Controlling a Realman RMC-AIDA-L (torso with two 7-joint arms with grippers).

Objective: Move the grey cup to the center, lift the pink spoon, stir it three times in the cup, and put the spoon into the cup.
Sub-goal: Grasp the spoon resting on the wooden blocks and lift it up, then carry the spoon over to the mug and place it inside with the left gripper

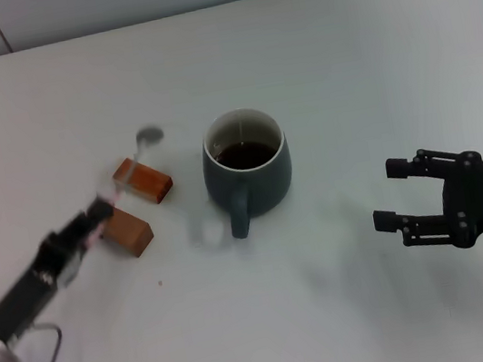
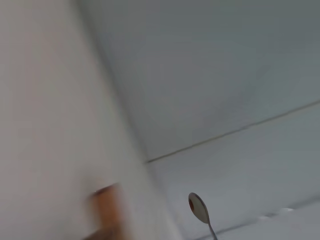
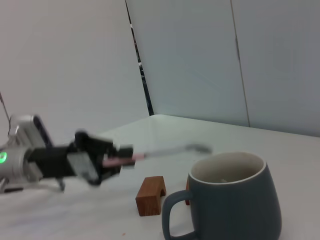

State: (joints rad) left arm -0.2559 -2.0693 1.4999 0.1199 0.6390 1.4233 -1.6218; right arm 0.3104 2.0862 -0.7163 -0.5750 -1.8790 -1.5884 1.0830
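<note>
While gripped by its handle in the closed left gripper (image 1: 99, 210), the pink spoon (image 1: 133, 161) hangs lifted over two wooden blocks (image 1: 142, 179), beside the grey cup (image 1: 247, 171) mid-table. Right gripper (image 1: 392, 194) spread wide, empty, well apart.

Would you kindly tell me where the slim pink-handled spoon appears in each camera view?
Head view: the pink spoon, held by the left gripper, above the brown wooden blocks.
Left wrist view: only its silver bowl, near the lower edge.
Right wrist view: raised beside the dark blue-grey mug.
Shared landmark: the blocks.
</note>
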